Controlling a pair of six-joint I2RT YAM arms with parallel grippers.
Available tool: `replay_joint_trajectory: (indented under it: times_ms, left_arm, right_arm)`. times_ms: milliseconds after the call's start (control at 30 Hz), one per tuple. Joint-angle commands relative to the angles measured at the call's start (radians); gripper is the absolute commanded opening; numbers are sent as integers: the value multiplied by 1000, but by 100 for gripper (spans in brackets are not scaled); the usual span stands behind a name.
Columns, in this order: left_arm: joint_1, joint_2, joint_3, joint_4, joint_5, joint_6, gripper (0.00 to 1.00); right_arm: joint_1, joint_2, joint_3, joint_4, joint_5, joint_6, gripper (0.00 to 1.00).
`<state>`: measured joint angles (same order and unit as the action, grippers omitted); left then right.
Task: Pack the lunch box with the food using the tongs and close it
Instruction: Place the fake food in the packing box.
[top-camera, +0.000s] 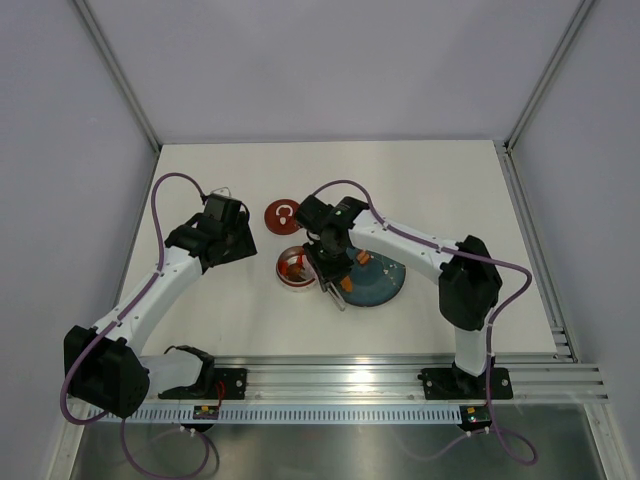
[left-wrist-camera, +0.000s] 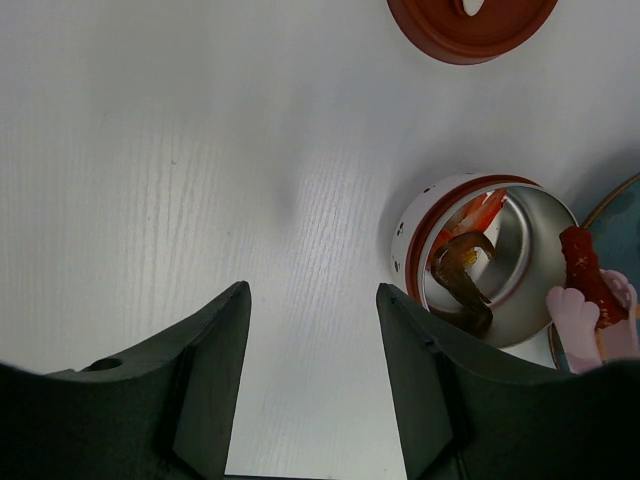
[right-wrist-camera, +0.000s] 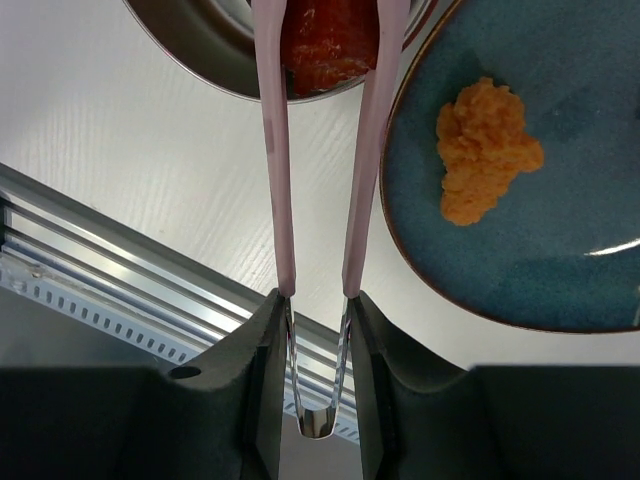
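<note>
The steel lunch box (top-camera: 293, 268) stands open beside the teal plate (top-camera: 388, 287), and its dark red lid (top-camera: 283, 214) lies apart behind it. My right gripper (right-wrist-camera: 318, 305) is shut on the pink tongs (right-wrist-camera: 275, 150). The tong tips pinch a red food piece (right-wrist-camera: 325, 45) at the lunch box rim (right-wrist-camera: 200, 50). Inside the lunch box (left-wrist-camera: 412, 228) lie a dark brown piece (left-wrist-camera: 465, 275) and an orange-red piece (left-wrist-camera: 480, 212). The red piece (left-wrist-camera: 585, 280) hangs at its right edge. My left gripper (left-wrist-camera: 312, 300) hovers open over bare table, left of the box.
An orange food piece (right-wrist-camera: 485, 150) rests on the plate (right-wrist-camera: 560, 260). The lid (left-wrist-camera: 470, 20) sits at the top edge of the left wrist view. The aluminium rail (top-camera: 400, 380) runs along the table's near edge, and white walls enclose the table.
</note>
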<state>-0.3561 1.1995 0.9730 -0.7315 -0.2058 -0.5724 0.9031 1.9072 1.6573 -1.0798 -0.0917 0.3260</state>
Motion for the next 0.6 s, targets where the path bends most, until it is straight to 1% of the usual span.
replay_joint_trajectory:
  times_ms: [0, 333, 400, 467, 500, 567]
  left_arm:
    - [2, -20, 4, 18, 2, 3, 57]
    - [3, -35, -8, 9, -14, 5, 57]
    - [2, -37, -8, 6, -17, 5, 57]
    - [3, -37, -8, 4, -18, 5, 57]
    - [3, -37, -10, 4, -18, 5, 57]
    - [3, -37, -11, 6, -18, 5, 57]
  right_arm:
    - [11, 13, 52, 26, -39, 1, 12]
    - [20, 93, 108, 34, -68, -19, 16]
    - [20, 104, 117, 34, -71, -21, 19]
    - [20, 110, 122, 34, -74, -22, 24]
    - [20, 110, 124, 34, -74, -22, 31]
    - [22, 108, 125, 32, -71, -24, 36]
